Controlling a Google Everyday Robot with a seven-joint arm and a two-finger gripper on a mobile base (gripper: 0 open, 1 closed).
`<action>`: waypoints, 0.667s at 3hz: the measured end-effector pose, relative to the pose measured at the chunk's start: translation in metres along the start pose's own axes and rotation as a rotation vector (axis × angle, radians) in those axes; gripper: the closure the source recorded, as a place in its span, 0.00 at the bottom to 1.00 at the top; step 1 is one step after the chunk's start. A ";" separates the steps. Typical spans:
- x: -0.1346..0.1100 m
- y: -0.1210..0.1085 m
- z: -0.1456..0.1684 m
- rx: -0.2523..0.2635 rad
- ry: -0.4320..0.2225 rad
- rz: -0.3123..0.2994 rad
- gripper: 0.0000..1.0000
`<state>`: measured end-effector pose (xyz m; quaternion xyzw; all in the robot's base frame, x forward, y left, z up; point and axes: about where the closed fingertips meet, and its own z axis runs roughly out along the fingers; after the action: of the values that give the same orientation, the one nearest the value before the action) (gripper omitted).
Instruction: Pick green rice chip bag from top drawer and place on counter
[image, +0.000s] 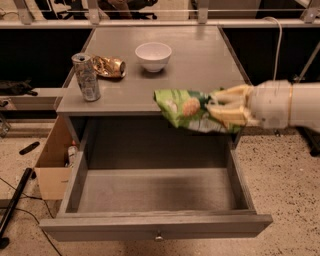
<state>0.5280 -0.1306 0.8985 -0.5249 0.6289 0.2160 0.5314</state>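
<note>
The green rice chip bag (187, 110) hangs in the air in front of the counter's front edge, above the open top drawer (155, 192). My gripper (227, 110) comes in from the right and is shut on the bag's right end. The bag's left end overlaps the front edge of the counter (200, 65) in the view. The drawer is pulled fully out, with its knob (158, 235) at the front centre.
On the counter stand a silver can (86, 76) at the left front, a crumpled gold can (109, 66) behind it and a white bowl (153, 56) at the middle back. A cardboard box (52, 165) sits on the floor left of the cabinet.
</note>
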 end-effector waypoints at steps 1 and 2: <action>-0.030 -0.023 -0.015 0.033 -0.032 -0.051 1.00; -0.028 -0.024 -0.012 0.032 -0.029 -0.050 1.00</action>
<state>0.5406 -0.1367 0.9345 -0.5286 0.6111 0.2002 0.5541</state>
